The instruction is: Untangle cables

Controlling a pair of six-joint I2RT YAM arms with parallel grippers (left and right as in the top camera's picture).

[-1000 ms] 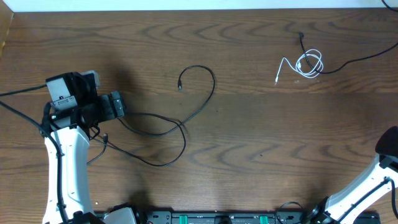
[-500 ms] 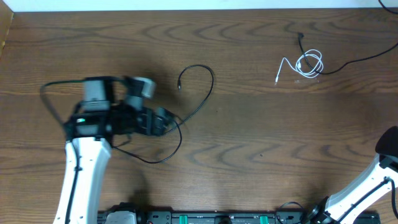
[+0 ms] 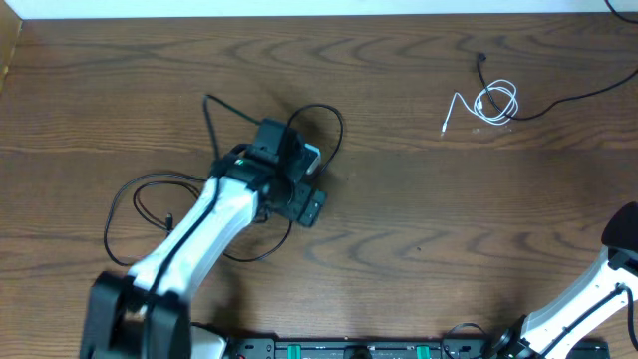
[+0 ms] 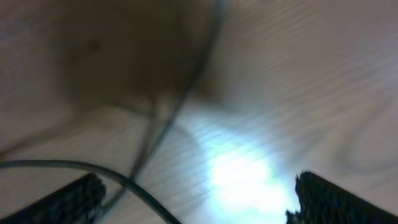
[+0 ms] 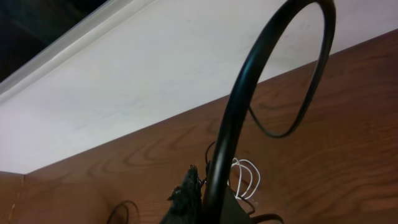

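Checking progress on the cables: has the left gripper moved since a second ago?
Yes. The left gripper has swung right, toward the unmoved white cable.

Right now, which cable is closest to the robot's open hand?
The black cable looped under the left gripper; the white cable and second black cable lie far right.

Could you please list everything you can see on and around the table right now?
table: one, brown wood, fills the overhead view
long black cable: one, black, left of centre, partly under the left arm
second black cable: one, black, far right, runs off the right edge
white cable: one, white, coiled far right, overlapping the second black cable
rail: one, black with green parts, near edge
arm cord: one, thick black, arching before the right wrist camera
left arm: white, reaching to centre
left claw: black, open above the long black cable
right arm: white, near right corner
right claw: black, shut
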